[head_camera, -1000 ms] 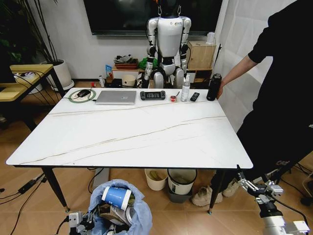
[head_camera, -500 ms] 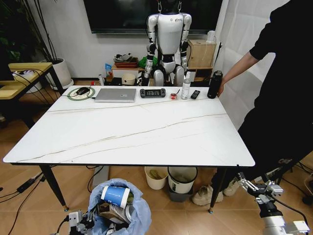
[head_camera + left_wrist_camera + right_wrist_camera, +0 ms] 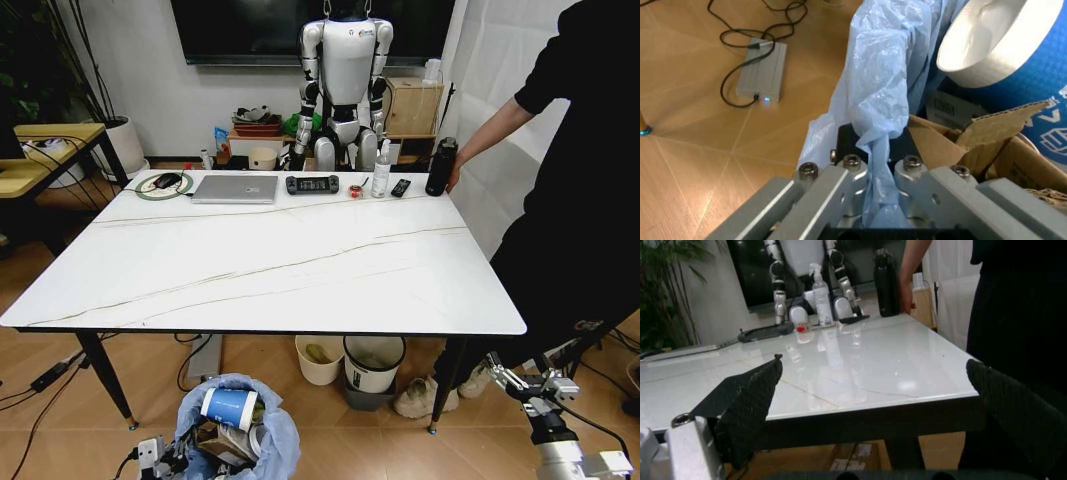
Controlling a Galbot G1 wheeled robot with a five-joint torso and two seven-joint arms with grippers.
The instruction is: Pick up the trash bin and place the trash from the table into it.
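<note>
The trash bin (image 3: 238, 432), lined with a puffy light-blue bag (image 3: 880, 90), hangs low in front of the table (image 3: 260, 270), near its left front leg. My left gripper (image 3: 165, 458) (image 3: 877, 182) is shut on the bag-covered rim. Trash lies inside the bin: a blue paper cup (image 3: 229, 408) (image 3: 1013, 60) on top and torn brown cardboard (image 3: 987, 135) beneath it. My right gripper (image 3: 520, 385) (image 3: 873, 362) stands open and holds nothing, below the table's right front corner.
The table's far edge carries a silver laptop (image 3: 236, 189), a controller (image 3: 312, 184), a spray bottle (image 3: 380, 172) and a black bottle (image 3: 440, 165). A person stands along its right side. A cream bucket (image 3: 320, 360) and an open bin (image 3: 373, 365) sit beneath. A power brick (image 3: 760, 70) lies on the floor.
The whole head view has shifted, so the camera moved: the table sits higher in the picture. The left gripper still holds the bin; the right gripper stays open.
</note>
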